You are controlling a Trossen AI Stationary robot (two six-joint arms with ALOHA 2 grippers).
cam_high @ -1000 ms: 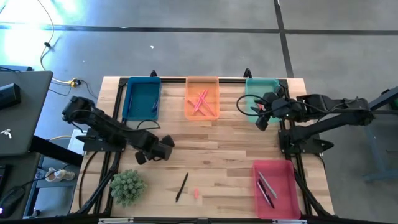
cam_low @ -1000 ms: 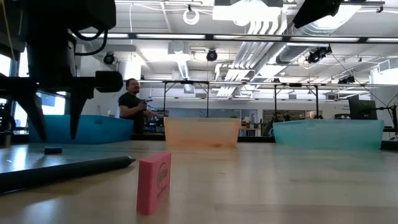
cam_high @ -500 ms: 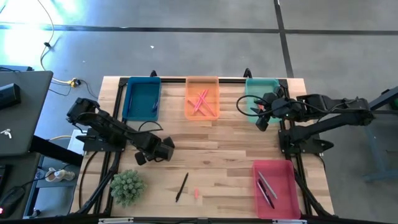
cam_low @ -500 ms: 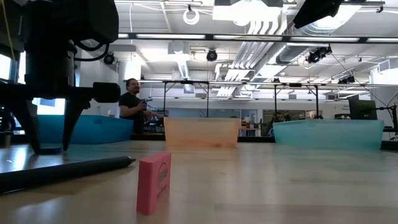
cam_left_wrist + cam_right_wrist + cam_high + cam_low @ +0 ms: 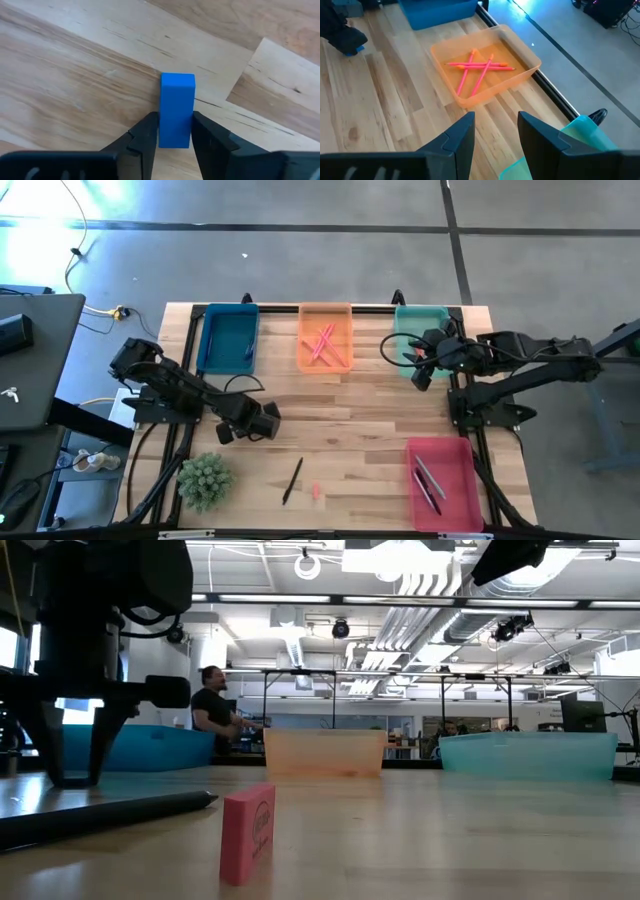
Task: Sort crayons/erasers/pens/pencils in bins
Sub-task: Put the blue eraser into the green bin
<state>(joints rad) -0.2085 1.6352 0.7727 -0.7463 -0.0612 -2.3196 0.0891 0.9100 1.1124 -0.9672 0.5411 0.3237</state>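
A: Left gripper?

B: Low over the wooden table, between the dark blue bin and the small green plant. In the left wrist view its two fingers press both long sides of a blue eraser; the eraser stands on the wood between them. Entry: closed on the blue eraser.

A: Right gripper?

B: Hanging over the teal-green bin at the far right of the row. Jaws apart, nothing between them. Its wrist camera looks across to the orange bin.

A: Contents of the bins?

B: Orange bin: several salmon-pink sticks, crossed over each other. Red-pink bin, near right corner: pens, two or three dark and grey sticks lying side by side; exact count not clear. Dark blue bin: one thin stick along its right wall; cannot tell what kind.

A: Loose items on the table?

B: A black pen lying near the front edge, just right of the plant. A pink eraser just beside it, standing upright on its edge in the low view.

A: Background?

B: One person in a dark shirt, standing well behind the table.
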